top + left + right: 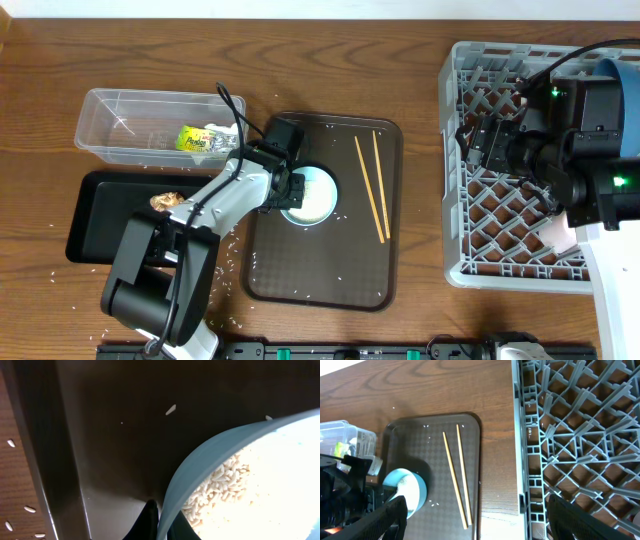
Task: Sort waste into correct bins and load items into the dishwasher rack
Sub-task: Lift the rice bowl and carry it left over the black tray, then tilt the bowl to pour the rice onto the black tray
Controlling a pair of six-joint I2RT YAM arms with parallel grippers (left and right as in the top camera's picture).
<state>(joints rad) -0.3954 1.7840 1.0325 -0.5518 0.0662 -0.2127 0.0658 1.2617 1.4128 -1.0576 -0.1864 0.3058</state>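
A small light-blue cup [312, 195] with rice in it stands on the brown serving tray [320, 270]. My left gripper [287, 190] is shut on the cup's left rim, one finger inside and one outside [162, 512]; the cup [200, 465] fills the lower right of the left wrist view. Two wooden chopsticks [372, 185] lie to the right of the cup [407, 491] and also show in the right wrist view [455, 472]. My right gripper [478, 140] is open and empty [480, 520] over the left side of the grey dishwasher rack [500, 270]. A blue dish [620, 75] stands in the rack's far right corner.
The clear tub [120, 110] at the back left holds a yellow-green wrapper [205, 140]. The black tray [100, 225] in front of it holds a brown food scrap [165, 200]. Loose rice grains lie on the table and the serving tray. A pale pinkish thing [560, 235] sits in the rack.
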